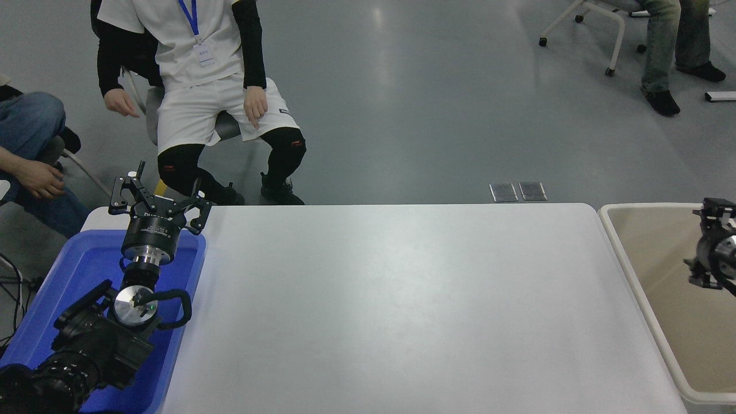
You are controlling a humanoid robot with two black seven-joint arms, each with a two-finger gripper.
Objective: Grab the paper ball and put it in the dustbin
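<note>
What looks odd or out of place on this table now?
No paper ball can be seen anywhere: not on the white table and not in the visible part of the dustbin. The right claw is over the dustbin; the left claw is parked over the blue tub. Nothing is spilled or damaged.

Even, bright overhead light fills the scene, leaving a pale streak of glare on the grey floor (379, 34) at the far side and a soft sheen across the middle of the white table (368, 299). Shadows are faint and diffuse, lying beneath the seated person (195, 86) at far left. Focus is sharp throughout, with slight motion blur on the right claw.
</note>
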